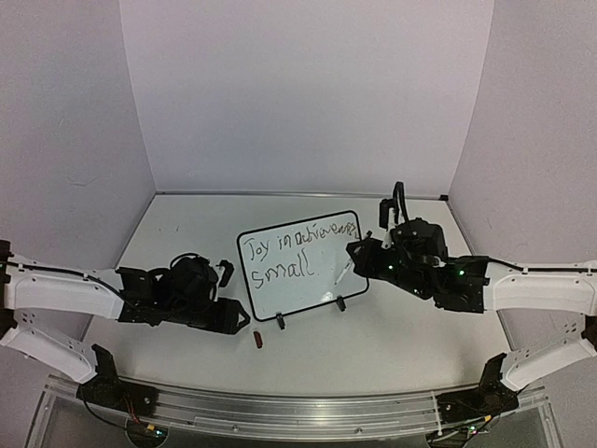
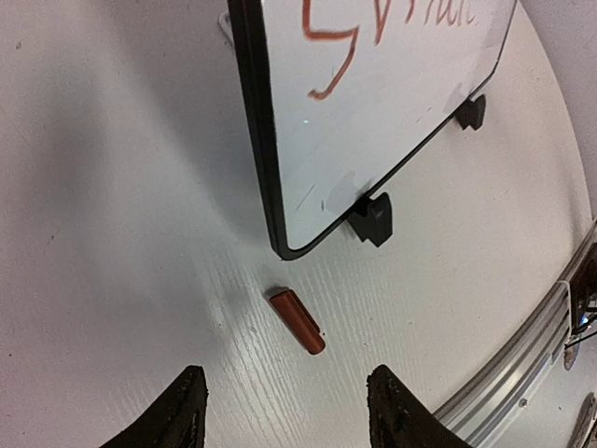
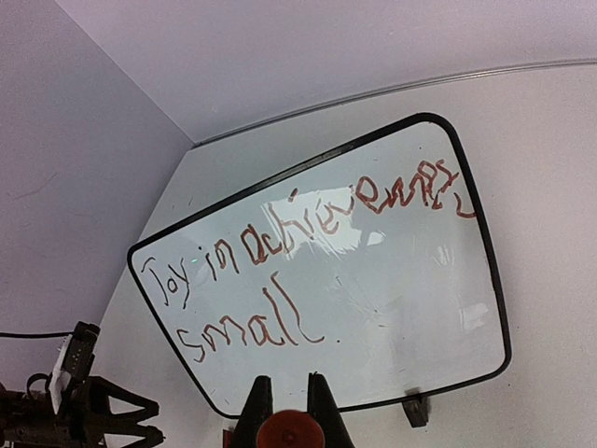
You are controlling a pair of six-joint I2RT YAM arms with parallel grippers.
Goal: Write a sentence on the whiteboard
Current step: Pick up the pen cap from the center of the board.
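The whiteboard [image 1: 300, 266] stands near the middle of the worktop [image 1: 410, 345], between the two arms, propped on its two black clip feet [image 2: 373, 219] and leaning back a little, its face turned toward the arms' bases; its top edge runs slightly uphill to the right as seen from above. Red writing [image 3: 280, 271] runs across the whole upper part of it: the first line starts "Joy in achieve" and ends in a cramped scrawl I cannot make out; below it sits the word "small"; the lower right of the board is bare. The right fingers [image 1: 362, 252] are at the board's right edge, pinched tight on a marker [image 1: 343, 273] whose red end shows between them in the right wrist view; from above, the marker slants down across the board's right side, though whether its tip touches the surface I cannot tell. The left fingers [image 1: 233, 315] sit low beside the board's lower left corner, spread well apart with nothing between them; just ahead of them a small red cap [image 2: 298, 320] lies on its side on the worktop, close to that corner and to the nearer clip foot but touching neither.
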